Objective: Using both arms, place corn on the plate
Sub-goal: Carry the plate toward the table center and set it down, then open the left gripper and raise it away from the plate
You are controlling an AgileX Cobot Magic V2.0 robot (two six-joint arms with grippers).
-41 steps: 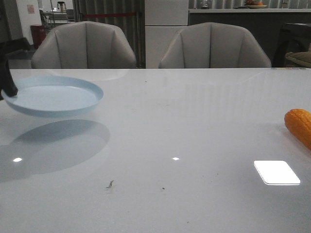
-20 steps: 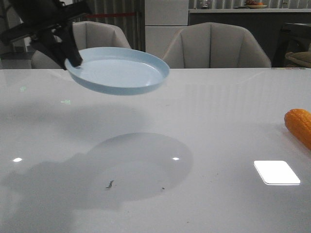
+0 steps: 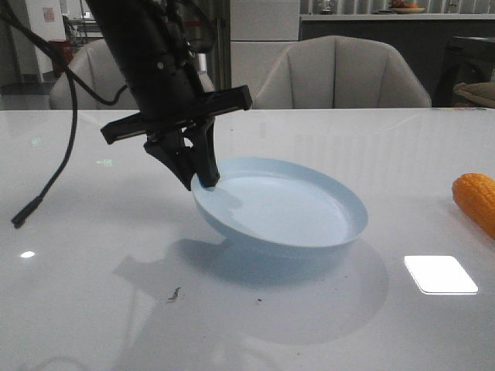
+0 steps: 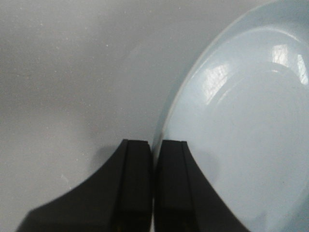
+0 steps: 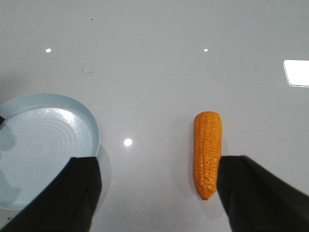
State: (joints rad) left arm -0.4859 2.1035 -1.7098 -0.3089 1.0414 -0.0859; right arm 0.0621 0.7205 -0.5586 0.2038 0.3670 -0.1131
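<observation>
My left gripper (image 3: 203, 179), clamped on the rim of the round pale-blue plate (image 3: 282, 207), has swung it from the tabletop's left edge to mid-table. The right gripper (image 5: 157, 193) hangs wide open, empty, over the orange bumpy corn cob (image 5: 206, 153) by the right edge; pickup comes next.

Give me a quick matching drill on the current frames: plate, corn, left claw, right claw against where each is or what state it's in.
Things:
1. plate
2. corn
3. left claw
4. right claw

States:
A. open, holding nothing, above the table
B. lying on the table at the far right of the front view
C. tilted, pinched by its rim
D. shut on a pale blue rim

Pairs: 1-C, 2-B, 3-D, 4-A
</observation>
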